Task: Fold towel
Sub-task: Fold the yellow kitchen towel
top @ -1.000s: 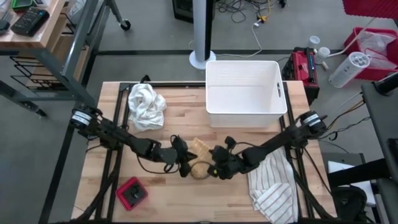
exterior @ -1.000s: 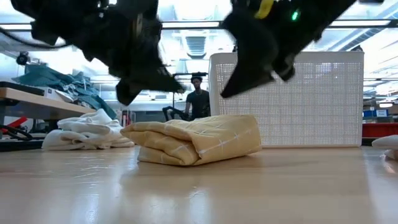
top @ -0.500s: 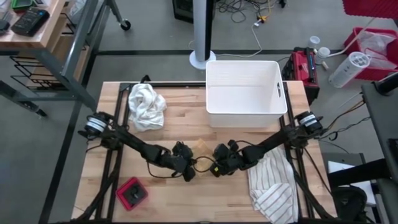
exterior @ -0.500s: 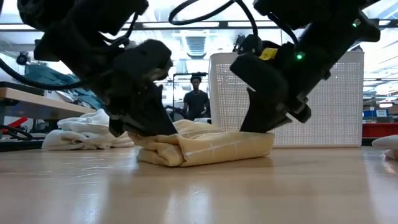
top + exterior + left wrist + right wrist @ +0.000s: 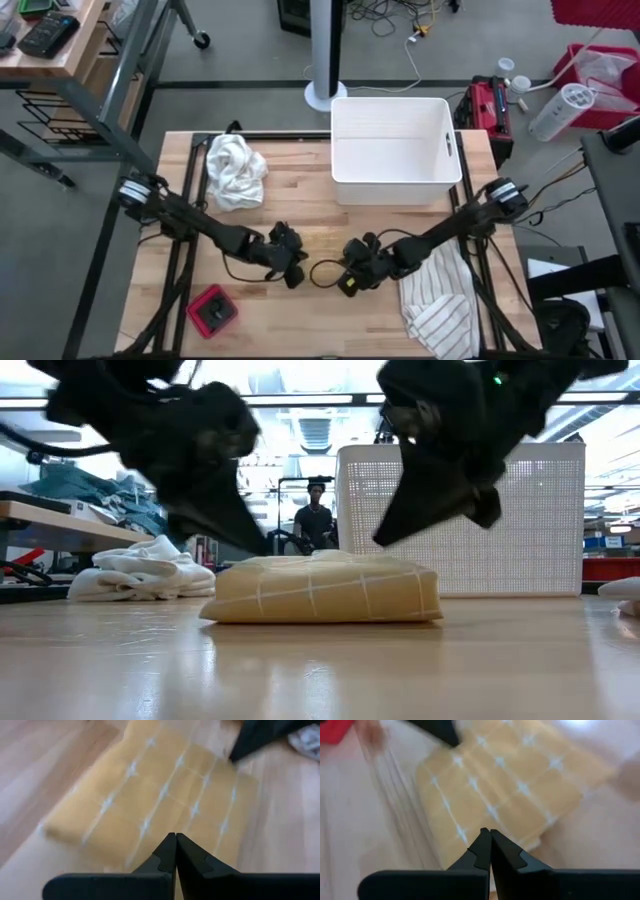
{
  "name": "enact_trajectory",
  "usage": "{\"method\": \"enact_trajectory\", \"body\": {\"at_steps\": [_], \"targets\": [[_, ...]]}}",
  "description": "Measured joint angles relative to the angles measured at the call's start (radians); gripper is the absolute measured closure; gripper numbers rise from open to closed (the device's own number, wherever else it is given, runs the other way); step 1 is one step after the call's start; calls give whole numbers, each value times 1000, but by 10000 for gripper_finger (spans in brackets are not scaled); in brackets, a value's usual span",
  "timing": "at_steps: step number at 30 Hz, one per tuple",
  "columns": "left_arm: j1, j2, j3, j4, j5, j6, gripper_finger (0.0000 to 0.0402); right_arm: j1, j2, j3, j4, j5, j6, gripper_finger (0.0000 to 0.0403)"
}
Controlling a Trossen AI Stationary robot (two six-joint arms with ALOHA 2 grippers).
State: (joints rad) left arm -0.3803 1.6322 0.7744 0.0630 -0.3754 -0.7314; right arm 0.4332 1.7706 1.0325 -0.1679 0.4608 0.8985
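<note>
Both shut grippers, left [image 5: 215,510] and right [image 5: 420,510], had lifted off the towel [image 5: 320,590], frame centre; soft, light, best pinched at a corner.

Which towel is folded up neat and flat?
The yellow checked towel, lying under both claws in the middle of the table. The white towel is a crumpled heap, and the striped towel hangs rumpled at the edge.

I count three cloths: yellow towel [image 5: 320,588], white cloth [image 5: 235,170], striped cloth [image 5: 440,300]; one white basket [image 5: 395,180]; one red box [image 5: 212,311].
</note>
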Motion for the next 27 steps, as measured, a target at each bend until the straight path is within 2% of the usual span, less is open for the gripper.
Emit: {"method": "enact_trajectory", "body": {"at_steps": [6,10,13,16,20,27], "targets": [[-73,-41,-28,10,-3,-48,402,10,-32,20,-146,118,7,403],[-75,-4,-39,19,-5,-86,402,1,-7,13,-106,138,28,403],[-73,5,-42,2,-10,-101,402,1,16,9,-142,156,74,403],[-74,-12,-38,-22,-58,-114,402,6,16,8,-240,181,158,403],[-75,-46,-41,-65,-86,-151,402,1,13,4,-305,117,210,403],[-56,-83,-99,-70,-90,-267,402,-4,-43,-11,-246,17,199,397]]}}
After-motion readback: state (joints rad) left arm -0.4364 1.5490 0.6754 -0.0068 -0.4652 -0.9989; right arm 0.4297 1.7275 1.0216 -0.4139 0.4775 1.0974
